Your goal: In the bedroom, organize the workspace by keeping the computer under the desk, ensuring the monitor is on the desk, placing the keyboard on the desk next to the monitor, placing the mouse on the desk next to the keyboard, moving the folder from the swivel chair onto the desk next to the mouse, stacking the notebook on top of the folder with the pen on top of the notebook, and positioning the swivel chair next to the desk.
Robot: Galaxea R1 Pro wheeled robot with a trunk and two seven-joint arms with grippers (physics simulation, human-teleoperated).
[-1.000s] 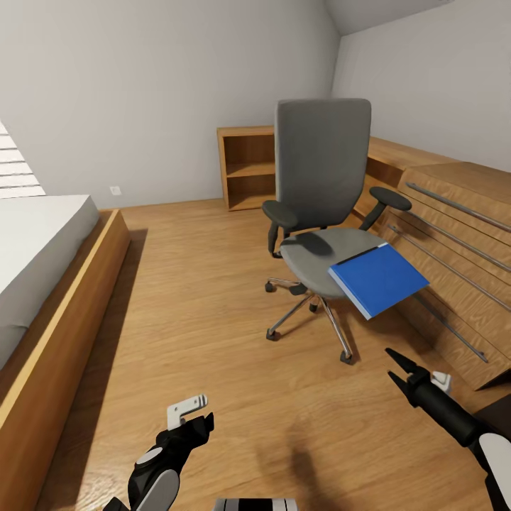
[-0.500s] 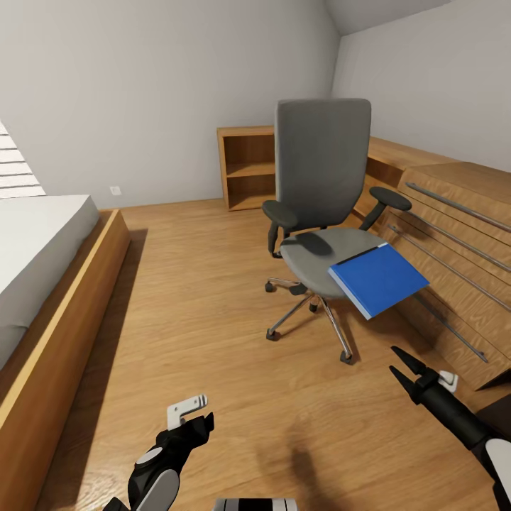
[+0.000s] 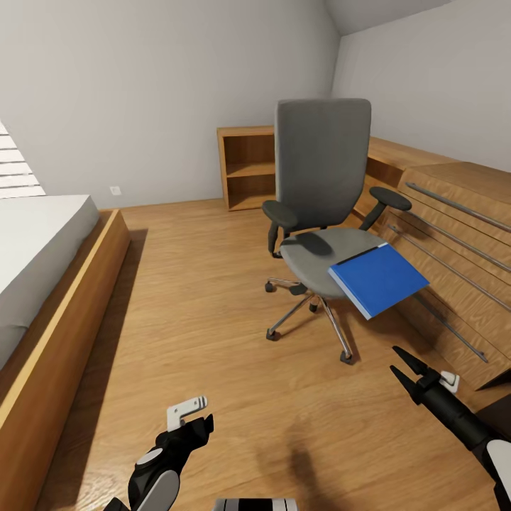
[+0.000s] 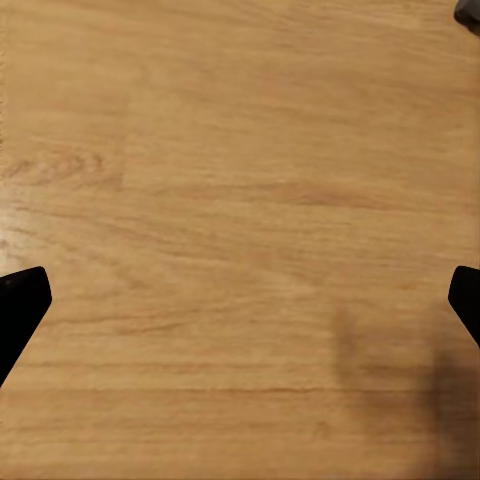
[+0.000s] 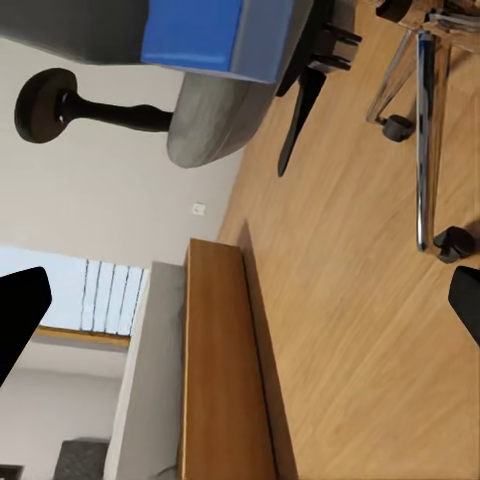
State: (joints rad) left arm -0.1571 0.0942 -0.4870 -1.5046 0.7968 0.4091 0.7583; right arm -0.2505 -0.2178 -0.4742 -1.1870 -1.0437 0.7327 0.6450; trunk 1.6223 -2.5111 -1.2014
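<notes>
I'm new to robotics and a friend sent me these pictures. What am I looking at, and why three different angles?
This is a simulated two-armed robot on wheels in a bedroom. The big picture comes from a camera on its head, looking down over both arms: the left hand is low in the picture, the right hand is opposite it, and both are open and hold nothing. Ahead stands a grey swivel chair with a blue folder on its seat, sticking out over the edge. The other two pictures come from small cameras by each hand. The left one looks straight down at the wooden floor. The right one is turned sideways, so the chair, folder and bed look tilted.
</notes>
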